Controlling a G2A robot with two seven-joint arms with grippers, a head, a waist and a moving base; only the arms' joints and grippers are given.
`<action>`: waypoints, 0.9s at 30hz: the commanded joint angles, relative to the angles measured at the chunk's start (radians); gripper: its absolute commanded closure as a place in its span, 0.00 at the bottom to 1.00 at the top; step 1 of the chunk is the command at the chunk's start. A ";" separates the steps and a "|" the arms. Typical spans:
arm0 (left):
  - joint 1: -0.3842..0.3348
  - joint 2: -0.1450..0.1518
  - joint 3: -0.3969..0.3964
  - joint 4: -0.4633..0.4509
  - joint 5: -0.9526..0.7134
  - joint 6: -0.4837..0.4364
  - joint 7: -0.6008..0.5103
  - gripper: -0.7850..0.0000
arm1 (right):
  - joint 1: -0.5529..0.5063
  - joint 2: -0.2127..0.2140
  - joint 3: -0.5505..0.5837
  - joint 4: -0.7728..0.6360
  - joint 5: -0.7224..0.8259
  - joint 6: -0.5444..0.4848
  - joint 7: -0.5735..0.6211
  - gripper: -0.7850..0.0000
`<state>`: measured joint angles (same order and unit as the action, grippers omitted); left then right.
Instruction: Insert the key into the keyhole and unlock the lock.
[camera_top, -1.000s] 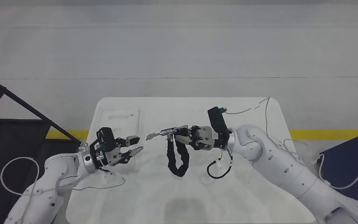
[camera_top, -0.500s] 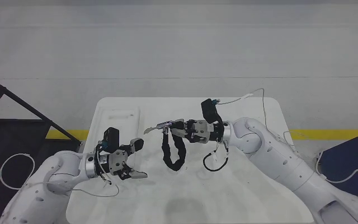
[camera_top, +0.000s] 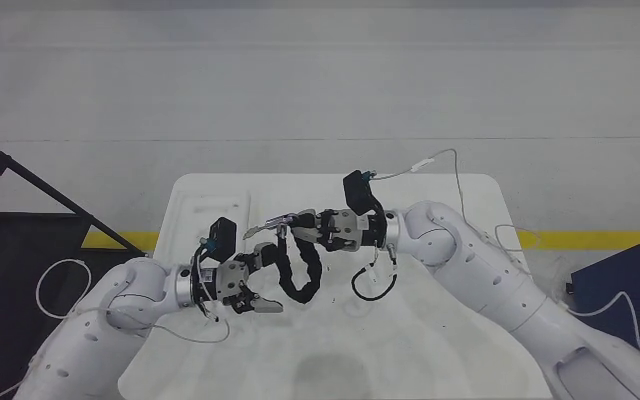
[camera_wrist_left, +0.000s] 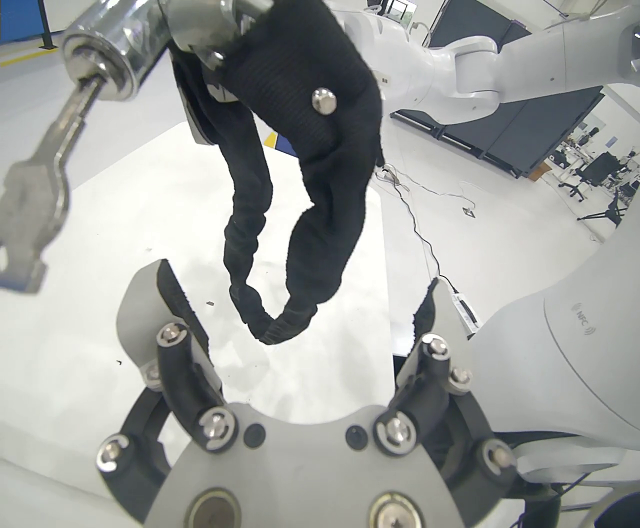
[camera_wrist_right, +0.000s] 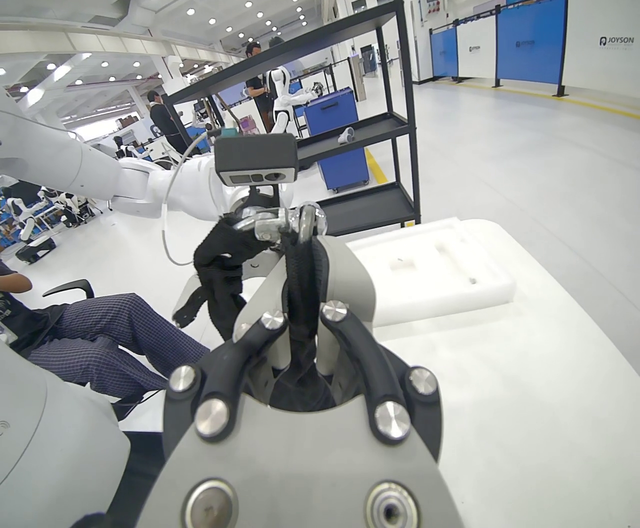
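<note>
While the right fingers (camera_wrist_right: 345, 280) grip the lock (camera_wrist_left: 310, 100), the left fingers (camera_wrist_left: 145, 305) stand open

While a white foam tray (camera_top: 210, 215) lies flat on the worktop (camera_top: 450, 330) well left of the lock, the left fingers are held just left of the lock's hanging loop, spread wide and holding nothing. From the left wrist, the black fabric-sleeved loop shows between the two fingers and beyond them, touching neither. Above those fingers the key (camera_wrist_left: 35, 210) sticks out of the lock's left end. Its shaft is seated in the keyhole of the chrome cylinder, and its flat head juts free with nothing gripping it. The lock itself is held up over the worktop, its cylinder lying roughly level and its sleeved chain drooping below in a loop. The loop's low end hangs clear of the worktop. At the lock's right end the right fingers are closed tight on the black sleeve, just behind the chrome parts. Right of the lock, a black cable (camera_top: 372, 290) hangs in a loop by the right wrist.
</note>
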<state>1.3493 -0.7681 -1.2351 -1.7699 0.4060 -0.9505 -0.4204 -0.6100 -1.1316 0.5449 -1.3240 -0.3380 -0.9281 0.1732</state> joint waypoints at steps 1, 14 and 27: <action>-0.019 -0.005 0.024 0.011 -0.001 0.007 -0.005 0.00 | 0.001 -0.006 0.001 0.002 -0.003 -0.005 0.002 1.00; -0.094 -0.031 0.106 0.066 -0.004 0.014 -0.015 1.00 | -0.005 -0.045 0.015 0.019 -0.033 -0.030 0.008 1.00; -0.066 -0.028 0.071 0.047 0.014 -0.023 0.006 1.00 | -0.037 -0.058 0.054 0.044 -0.052 -0.045 0.033 1.00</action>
<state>1.2775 -0.7976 -1.1591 -1.7192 0.4185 -0.9704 -0.4165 -0.6449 -1.1896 0.5952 -1.2804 -0.3888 -0.9727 0.2031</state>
